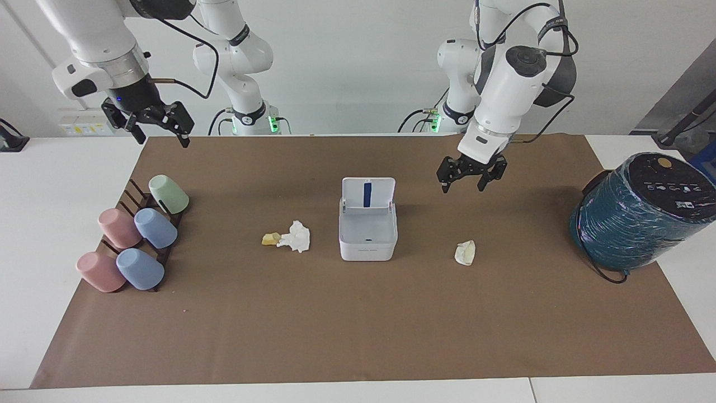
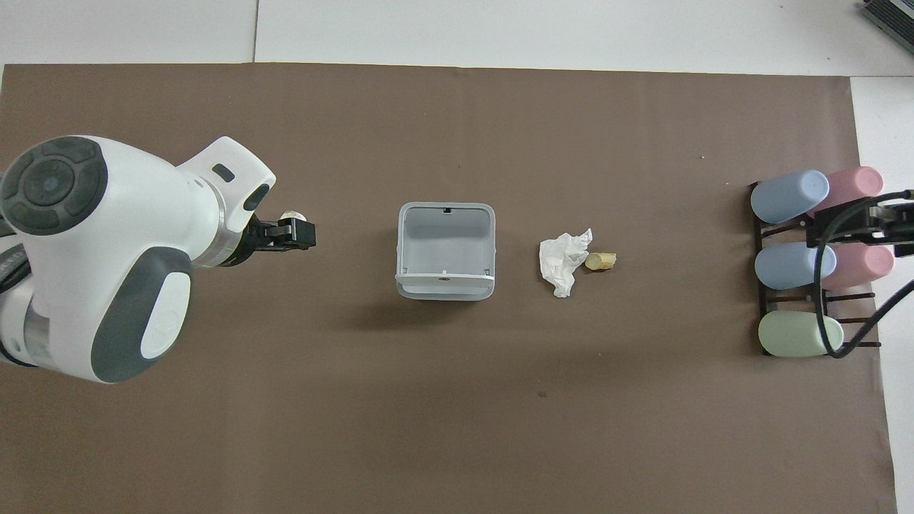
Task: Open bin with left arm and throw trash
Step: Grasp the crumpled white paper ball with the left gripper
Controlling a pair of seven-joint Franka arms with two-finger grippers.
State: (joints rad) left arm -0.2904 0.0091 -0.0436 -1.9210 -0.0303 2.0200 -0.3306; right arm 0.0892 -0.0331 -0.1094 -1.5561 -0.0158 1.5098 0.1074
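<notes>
The small white square plastic bin (image 1: 368,226) with rounded corners stands at the middle of the facing view on the brown paper mat (image 1: 358,336), its hinged lid (image 1: 368,193) raised upright with a blue strip on its inner face. The bin's inside shows bare grey in the overhead view. Toward the right arm's end of the table, near the bin, a crumpled white tissue wad (image 1: 296,235) lies touching a small yellow-tan scrap (image 1: 271,239). Toward the left arm's end, a cream-white paper wad (image 1: 465,252) lies alone on the mat.

The left gripper (image 1: 471,180) hangs in the air right of centre in the facing view, over the mat above the cream-white wad, its fingers spread apart and holding nothing. The right gripper (image 1: 158,131) waits at the upper left of that view, over the mat's corner above a dark rack of pastel plastic cups (image 1: 134,238), fingers apart and bare. A big teal wrapped cylinder (image 1: 640,210) sits at the right edge
</notes>
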